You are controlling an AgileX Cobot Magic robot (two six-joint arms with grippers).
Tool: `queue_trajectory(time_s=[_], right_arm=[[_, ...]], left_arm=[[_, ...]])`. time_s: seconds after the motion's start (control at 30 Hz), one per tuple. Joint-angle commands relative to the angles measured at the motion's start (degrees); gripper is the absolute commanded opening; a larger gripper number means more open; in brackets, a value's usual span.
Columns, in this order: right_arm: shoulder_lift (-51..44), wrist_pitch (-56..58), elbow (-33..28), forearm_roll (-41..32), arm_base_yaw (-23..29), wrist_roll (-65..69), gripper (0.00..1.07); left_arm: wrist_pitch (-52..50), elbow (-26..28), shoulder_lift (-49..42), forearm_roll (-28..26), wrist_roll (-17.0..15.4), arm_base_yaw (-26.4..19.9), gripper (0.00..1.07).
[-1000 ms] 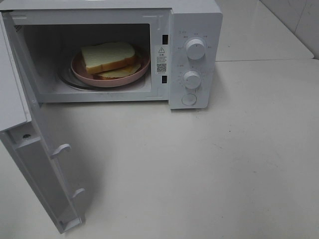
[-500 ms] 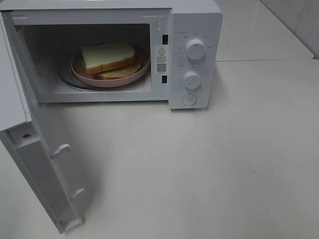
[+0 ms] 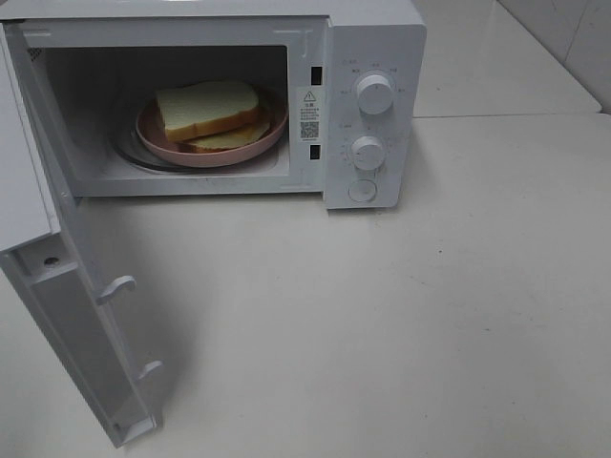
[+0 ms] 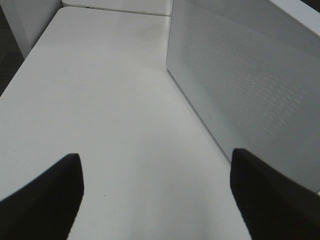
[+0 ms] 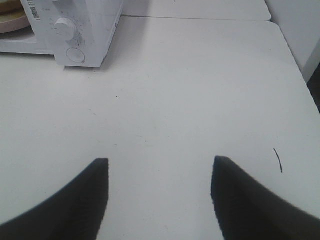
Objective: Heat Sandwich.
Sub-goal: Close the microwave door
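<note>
The sandwich (image 3: 208, 107), pale bread slices stacked, lies on a round pink plate (image 3: 229, 153) inside the white microwave (image 3: 377, 38), whose door (image 3: 76, 315) hangs wide open to the left. Neither gripper shows in the exterior high view. In the left wrist view my left gripper (image 4: 156, 155) is open over bare tabletop, with the door's perforated outer face (image 4: 250, 90) beside it. My right gripper (image 5: 160, 161) is open above the table, well short of the microwave's control panel (image 5: 85, 30). An edge of the pink plate (image 5: 10, 25) shows in that view.
The control panel carries two round knobs (image 3: 374, 93) (image 3: 368, 152) and a round button (image 3: 362, 191). The open door juts forward over the table's front left. Pale tabletop (image 3: 430, 315) spreads in front and to the right. A short dark mark (image 5: 278, 160) lies on the table.
</note>
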State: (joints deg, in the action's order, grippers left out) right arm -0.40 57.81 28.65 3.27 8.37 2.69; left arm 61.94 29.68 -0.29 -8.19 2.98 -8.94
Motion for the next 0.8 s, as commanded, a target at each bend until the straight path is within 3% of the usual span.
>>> queue_trajectory(time_s=[0.03, 0.8], right_arm=[[-1.4, -0.7, -0.1, 0.4, -0.3, -0.5, 0.59], [-1.4, -0.7, -0.1, 0.5, -0.3, -0.4, 0.59]], left_arm=[[-0.8, -0.2, -0.3, -0.5, -0.1, 0.2, 0.76], [-0.8, -0.2, -0.3, -0.5, -0.1, 0.2, 0.76]])
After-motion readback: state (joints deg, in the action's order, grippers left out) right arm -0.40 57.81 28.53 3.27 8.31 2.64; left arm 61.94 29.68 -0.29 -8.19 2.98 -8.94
